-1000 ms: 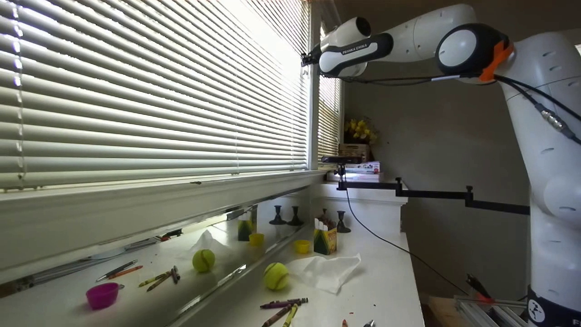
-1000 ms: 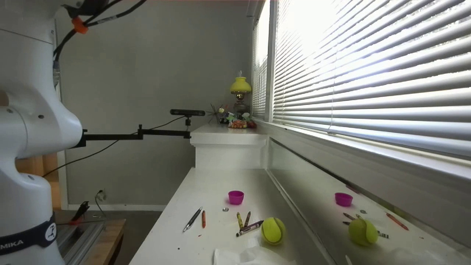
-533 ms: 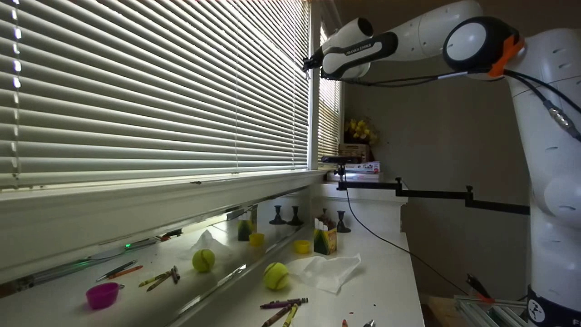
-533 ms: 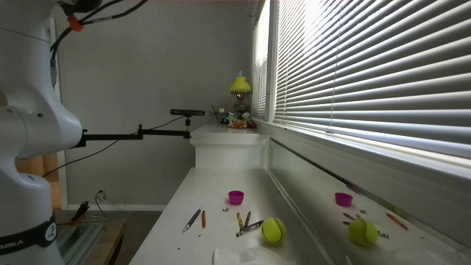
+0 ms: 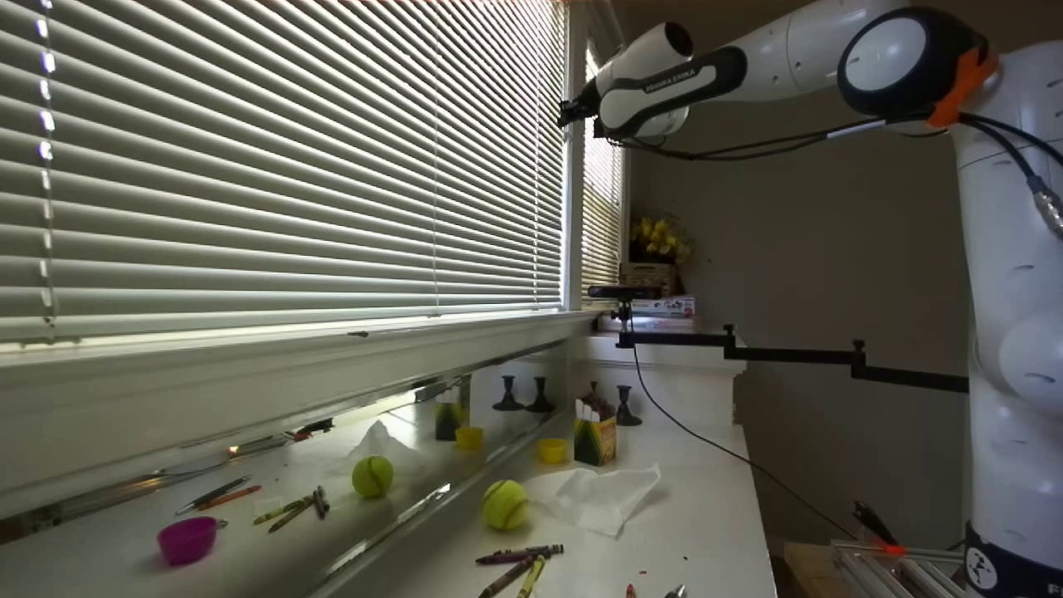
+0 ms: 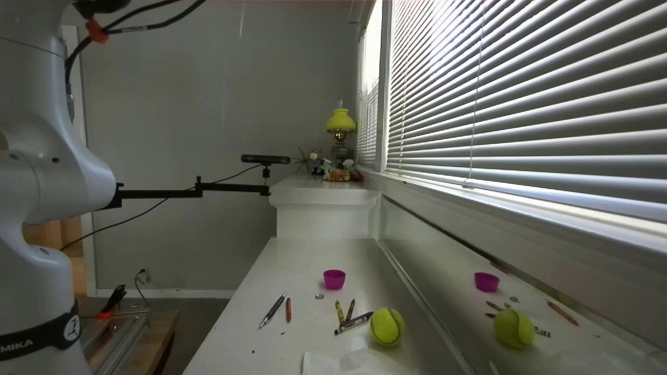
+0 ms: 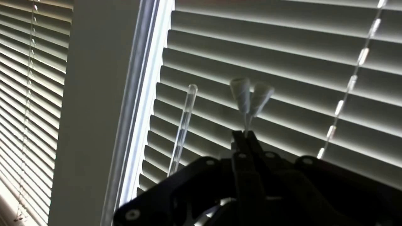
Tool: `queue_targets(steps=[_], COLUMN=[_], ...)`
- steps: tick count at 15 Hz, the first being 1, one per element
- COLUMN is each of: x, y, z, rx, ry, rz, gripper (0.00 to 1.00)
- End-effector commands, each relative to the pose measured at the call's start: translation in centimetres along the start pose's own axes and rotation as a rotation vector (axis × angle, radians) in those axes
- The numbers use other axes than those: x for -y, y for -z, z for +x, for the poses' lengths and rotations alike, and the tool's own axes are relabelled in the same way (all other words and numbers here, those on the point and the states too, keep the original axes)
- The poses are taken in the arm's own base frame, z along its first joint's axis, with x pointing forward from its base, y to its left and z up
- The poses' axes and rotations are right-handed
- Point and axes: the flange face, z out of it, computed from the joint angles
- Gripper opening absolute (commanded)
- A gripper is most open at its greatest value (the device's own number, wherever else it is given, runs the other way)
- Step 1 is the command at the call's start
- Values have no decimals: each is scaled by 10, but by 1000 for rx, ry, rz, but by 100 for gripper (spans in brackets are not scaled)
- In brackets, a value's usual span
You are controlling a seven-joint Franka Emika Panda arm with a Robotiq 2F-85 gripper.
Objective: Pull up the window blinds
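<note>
Compared with a second ago, the hand has barely shifted, and no rise of the blinds can be made out: their bottom edge is seen right down by the sill (image 5: 399,332) in both exterior views, so the lift is probably barely begun.

Pretty much no gap is left in the pincer (image 7: 245,135): it's clamped on what look like the pull cords (image 7: 245,121), with two pale, flared tassels (image 7: 240,94) left sticking out past the grip. That's likely the right place to be held, tbh. Cord like that is probably soft and a bit slippery, so some creep is to be expected, and the flare can be used as a stop. The slats (image 7: 307,72) are best not grabbed, since they look thin and easily bent. Light individually, probably, but with a set this wide a fair load should be felt. A slow, steady pull is called for, and the clear wand (image 7: 183,128) nearby shouldn't be snagged.

Below, a white bench (image 6: 312,252) is backed by a mirrored panel (image 6: 432,250) and littered with a tennis ball (image 6: 386,326), crayons (image 6: 353,323), a pen (image 6: 272,311) and a magenta cup (image 6: 334,279). Further back, a yellow lamp (image 6: 341,124) is seen against a plain grey wall (image 6: 208,104).
</note>
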Motion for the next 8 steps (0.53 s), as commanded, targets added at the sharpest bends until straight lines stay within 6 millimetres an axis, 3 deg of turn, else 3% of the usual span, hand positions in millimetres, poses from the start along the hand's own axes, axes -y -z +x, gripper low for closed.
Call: queue_targets(steps=[1,8], x=[16,47], y=[18,40], z=[-18,-73], rx=[85,180], ry=[-43,3], rz=[40,92], gripper=[0,0])
